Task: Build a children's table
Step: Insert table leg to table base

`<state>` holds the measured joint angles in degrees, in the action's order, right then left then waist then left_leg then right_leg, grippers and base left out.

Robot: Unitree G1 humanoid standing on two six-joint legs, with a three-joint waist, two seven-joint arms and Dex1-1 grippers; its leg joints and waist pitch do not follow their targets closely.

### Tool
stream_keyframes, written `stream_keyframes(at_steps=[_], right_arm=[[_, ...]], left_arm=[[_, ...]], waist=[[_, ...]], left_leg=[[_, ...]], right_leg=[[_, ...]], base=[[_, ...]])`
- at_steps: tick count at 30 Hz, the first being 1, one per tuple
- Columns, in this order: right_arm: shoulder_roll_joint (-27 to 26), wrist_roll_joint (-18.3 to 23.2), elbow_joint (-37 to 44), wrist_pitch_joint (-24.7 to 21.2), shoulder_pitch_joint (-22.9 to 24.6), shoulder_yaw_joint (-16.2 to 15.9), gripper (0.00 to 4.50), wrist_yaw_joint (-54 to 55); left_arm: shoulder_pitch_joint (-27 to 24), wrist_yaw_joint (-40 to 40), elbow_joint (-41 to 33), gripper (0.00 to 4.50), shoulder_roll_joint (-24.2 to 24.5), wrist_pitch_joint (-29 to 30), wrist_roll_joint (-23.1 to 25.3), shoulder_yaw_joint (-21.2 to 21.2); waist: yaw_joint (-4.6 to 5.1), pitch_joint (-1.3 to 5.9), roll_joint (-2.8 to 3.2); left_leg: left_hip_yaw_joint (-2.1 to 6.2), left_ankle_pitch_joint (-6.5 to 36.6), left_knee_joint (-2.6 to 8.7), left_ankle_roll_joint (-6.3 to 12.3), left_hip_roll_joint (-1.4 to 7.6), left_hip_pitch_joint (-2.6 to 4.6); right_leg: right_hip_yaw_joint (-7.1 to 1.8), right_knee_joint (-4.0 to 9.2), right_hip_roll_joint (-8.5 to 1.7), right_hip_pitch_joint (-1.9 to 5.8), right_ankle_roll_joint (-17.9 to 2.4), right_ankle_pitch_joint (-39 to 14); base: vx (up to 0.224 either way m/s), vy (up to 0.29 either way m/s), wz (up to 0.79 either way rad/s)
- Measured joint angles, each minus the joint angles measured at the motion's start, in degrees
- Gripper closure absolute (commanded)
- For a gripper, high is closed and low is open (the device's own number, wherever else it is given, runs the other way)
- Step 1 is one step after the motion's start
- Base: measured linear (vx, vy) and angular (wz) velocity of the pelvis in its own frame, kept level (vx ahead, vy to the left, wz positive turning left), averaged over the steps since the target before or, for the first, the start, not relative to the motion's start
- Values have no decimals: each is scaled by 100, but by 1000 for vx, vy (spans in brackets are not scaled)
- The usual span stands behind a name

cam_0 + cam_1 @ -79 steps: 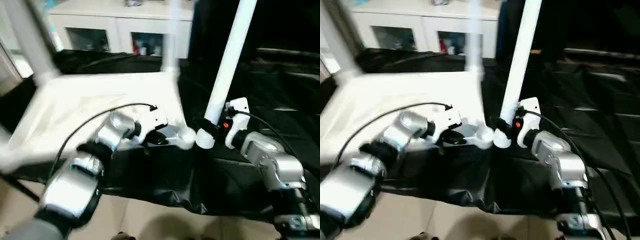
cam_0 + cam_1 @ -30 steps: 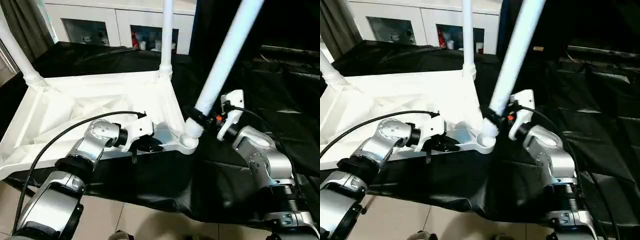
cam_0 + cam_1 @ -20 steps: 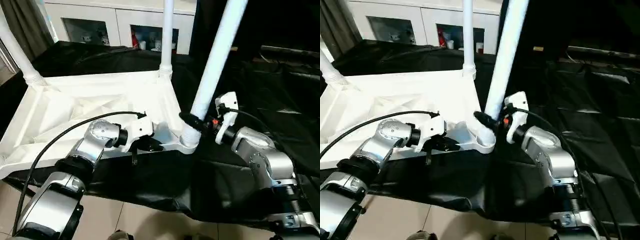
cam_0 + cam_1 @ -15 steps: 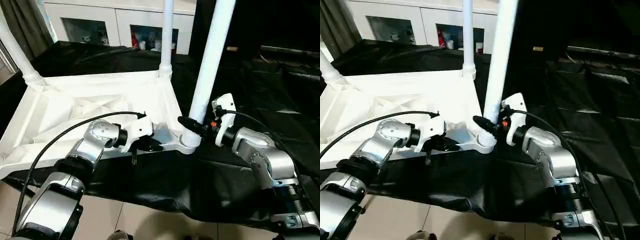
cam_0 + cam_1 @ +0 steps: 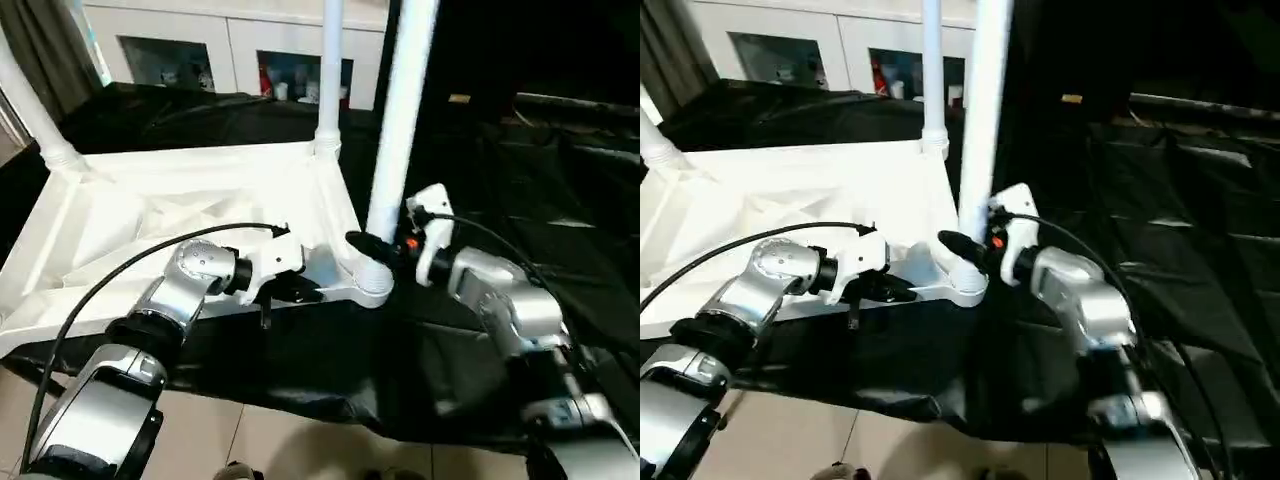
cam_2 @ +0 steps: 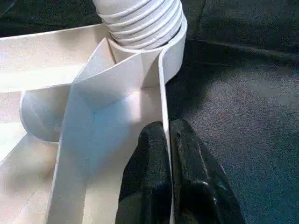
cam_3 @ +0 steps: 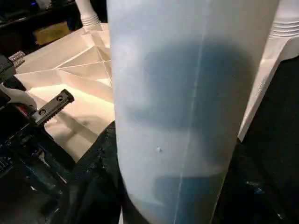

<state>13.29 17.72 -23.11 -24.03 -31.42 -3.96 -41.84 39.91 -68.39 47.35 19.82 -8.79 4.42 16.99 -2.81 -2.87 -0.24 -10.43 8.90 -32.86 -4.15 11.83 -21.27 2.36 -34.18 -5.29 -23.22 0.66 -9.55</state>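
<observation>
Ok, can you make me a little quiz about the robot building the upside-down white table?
1. True or false: the left gripper is pinching the table top's rim.
2. What does the right gripper hold? A) a cable B) a white leg C) the black cloth
3. Fill in: the held leg stands in the near corner ______ of the table top.

Key:
1. True. Its two black fingers are closed with the thin rim between them.
2. B. The fingers wrap the leg just above the socket.
3. Socket. Its ribbed end sits in the round socket, nearly upright.
</observation>
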Motion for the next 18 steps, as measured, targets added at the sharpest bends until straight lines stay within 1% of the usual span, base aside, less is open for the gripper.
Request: stream_keyframes(at_steps=[3, 7, 12, 15, 18], right_arm=[[-5, -43, -84, 91, -33, -40, 262, -50], [-38, -11, -188, 150, -43, -10, 262, -69], [-97, 278, -329, 191, 65, 311, 262, -212], [-169, 499, -406, 370, 251, 554, 262, -245], [-226, 552, -425, 496, 329, 628, 262, -243]], left_arm=[[-6, 8, 0, 450, 18, 4, 1, -1], [-18, 11, -11, 450, 30, 12, 10, -7], [-67, 7, -121, 450, 32, 18, 28, -6], [-68, 6, -126, 450, 27, 17, 27, -2], [-67, 17, -116, 450, 22, 13, 28, -2]], waist=[[15, 1, -13], [27, 8, -35], [12, 12, -41], [-8, 15, -39], [-9, 15, -38]], left_leg=[[0, 0, 0, 0, 0, 3], [0, 0, 0, 0, 0, 8], [-1, 0, 1, 0, 0, 7], [-2, 0, 7, 0, 0, 9], [-2, 0, 10, 0, 0, 11]], right_leg=[[0, 0, 0, 0, 1, -1], [-1, 0, 0, 2, 2, -1], [-1, 1, 0, 2, -7, 5], [-1, 2, 0, 2, -6, 3], [0, 1, 0, 2, -7, 4]], base=[[0, 0, 0], [0, 0, 0], [0, 0, 0], [0, 0, 0], [0, 0, 0]])
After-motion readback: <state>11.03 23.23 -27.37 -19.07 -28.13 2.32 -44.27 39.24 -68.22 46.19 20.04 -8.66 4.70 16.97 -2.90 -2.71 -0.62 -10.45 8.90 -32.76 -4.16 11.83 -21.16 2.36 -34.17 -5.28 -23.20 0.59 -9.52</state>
